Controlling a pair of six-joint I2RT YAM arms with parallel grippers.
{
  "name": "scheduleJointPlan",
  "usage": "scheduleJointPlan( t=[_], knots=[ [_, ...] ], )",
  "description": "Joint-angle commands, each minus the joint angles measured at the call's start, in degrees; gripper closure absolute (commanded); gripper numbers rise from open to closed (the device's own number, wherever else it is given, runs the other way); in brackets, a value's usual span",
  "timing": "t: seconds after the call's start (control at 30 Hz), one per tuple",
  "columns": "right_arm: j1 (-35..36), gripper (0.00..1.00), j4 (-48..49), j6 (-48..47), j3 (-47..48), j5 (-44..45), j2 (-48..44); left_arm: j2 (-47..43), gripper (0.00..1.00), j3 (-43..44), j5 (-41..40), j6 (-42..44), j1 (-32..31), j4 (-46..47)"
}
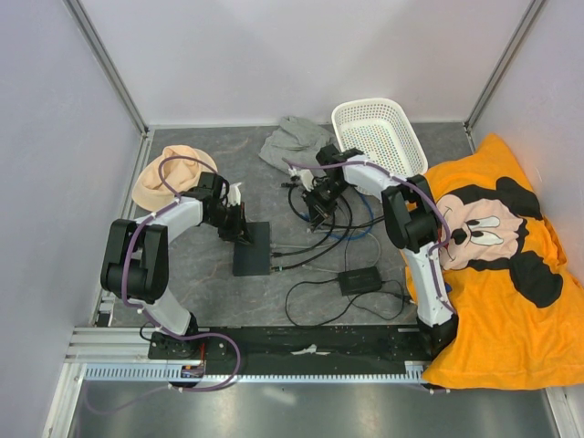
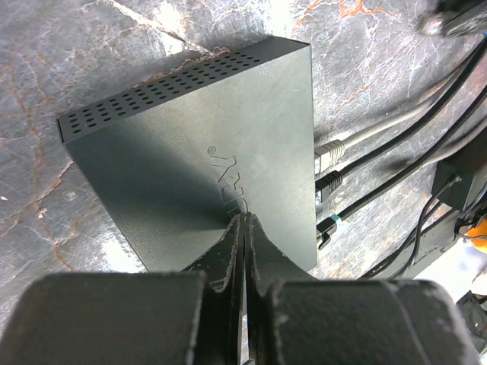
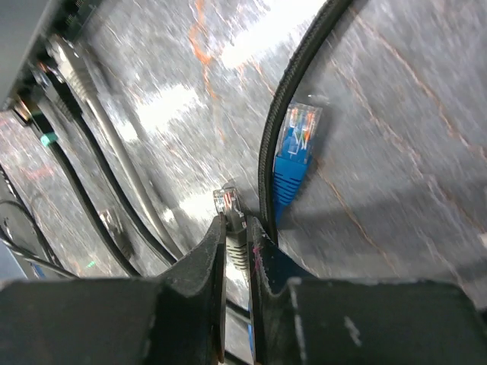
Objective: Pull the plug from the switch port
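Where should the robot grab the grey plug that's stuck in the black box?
Probably on its grey boot, right beside the black box, coming down from above. It lies flat, sticking straight out of the side, and the black plug sits close beside it, so slim fingertips fit best.

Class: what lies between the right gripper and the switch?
Three plugged-in cables run from the switch past the right gripper, shown in the right wrist view.

Crowded beside the box [image 1: 251,248]
Cables [image 2: 338,148] fill its 3 o'clock side; open tabletop [image 1: 246,297] lies at 6 and 9 o'clock.
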Motion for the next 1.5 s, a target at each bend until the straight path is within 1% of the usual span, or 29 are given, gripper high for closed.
scheduleJointPlan(
  t=[0.0, 0.17, 0.27, 0.3, 0.4, 0.5, 0.63, 0.77, 0.83, 0.93, 1.0, 1.03, 1.1, 1.13, 1.17, 1.2, 1.23, 1.27, 1.3, 1.33, 1.4, 1.47],
  knots=[
    [0.09, 1.0, -2.76, -5.39, -0.49, 8.5, 0.01, 1.24, 0.96, -0.25, -1.86, -0.39, -0.42, 0.43],
    [0.09, 1.0, -3.2, -2.58, 4.95, 7.7, 1.07, 0.98, 0.96, -0.16, -1.94, -0.39, -0.59, 0.43],
    [0.09, 1.0, -2.5, -3.28, 5.23, 10.68, -0.95, 0.63, 0.96, -0.34, -2.12, -0.31, -0.51, 0.6],
    [0.09, 1.0, -1.89, -3.54, 4.97, 12.26, -2.43, 0.45, 0.96, -0.42, -2.12, -0.31, -0.59, 0.78],
    [-0.26, 1.0, 3.02, -3.02, 2.77, 21.74, -5.42, 0.1, 0.96, -0.78, -1.95, -0.31, -0.59, 1.22],
    [-0.96, 1.0, 6.1, -2.14, 1.89, 25.45, -7.19, 0.18, 0.96, -0.78, -1.77, -0.22, -0.59, 1.48],
    [-1.84, 1.0, 11.11, 0.58, 1.19, 34.92, -8.07, 0.71, 0.96, -0.51, -1.42, -0.22, -0.59, 1.48],
    [-3.16, 1.0, 13.23, 3.48, 2.41, 40.82, -6.06, 0.89, 0.96, -0.16, -1.24, -0.39, -0.59, 1.57],
    [-3.42, 1.0, 13.06, 4.19, 2.85, 41.19, -5.35, 0.8, 0.96, -0.16, -1.24, -0.39, -0.59, 1.66],
    [-3.51, 1.0, 12.97, 5.41, 3.12, 39.79, -5.26, 0.19, 0.96, -0.34, -1.5, -0.48, -0.59, 1.66],
    [-3.51, 1.0, 13.14, 5.94, 3.38, 36.89, -6.22, 0.01, 0.96, -0.51, -1.68, -0.39, -0.59, 1.66],
    [-3.51, 0.96, 13.23, 6.64, 3.56, 35.4, -7.18, -0.08, 0.96, -0.6, -1.77, -0.39, -0.59, 1.66],
    [-3.34, 0.86, 13.85, 7.26, 3.65, 31.01, -8.33, -0.34, 0.96, -0.78, -1.86, -0.31, -0.59, 1.66],
    [-3.42, 0.74, 14.11, 8.14, 3.56, 29.08, -9.38, -0.34, 0.96, -0.78, -1.94, -0.31, -0.59, 1.66],
    [-3.34, 0.68, 14.46, 8.58, 3.47, 27.23, -9.83, -0.26, 0.96, -0.78, -1.95, -0.31, -0.59, 1.74],
    [-3.25, 0.63, 14.38, 8.93, 3.3, 23.13, -10.18, -0.08, 0.96, -0.78, -2.03, -0.31, -0.59, 1.66],
    [-2.64, 0.55, 14.38, 9.63, 2.77, 21.26, -10.62, 0.01, 0.96, -0.78, -2.03, -0.31, -0.59, 1.74],
    [-2.2, 0.52, 12.98, 9.73, 2.59, 19.41, -10.71, 0.01, 0.96, -0.69, -2.03, -0.22, -0.59, 1.66],
    [-1.58, 0.51, 12.27, 9.64, 2.33, 14.35, -10.8, 0.18, 0.96, -0.6, -2.03, -0.22, -0.59, 1.66],
    [-0.36, 0.48, 11.13, 9.47, 2.16, 12.12, -11.14, 0.27, 0.96, -0.51, -2.03, -0.22, -0.59, 1.74],
    [0.79, 0.46, 11.39, 9.46, 1.02, 5.29, -11.85, 0.27, 0.96, -0.34, -2.03, -0.13, -0.59, 1.66],
    [2.2, 0.45, 12.7, 10.51, 0.4, 0.96, -12.38, 0.19, 0.96, -0.34, -2.12, -0.04, -0.59, 1.66]
  ],
)
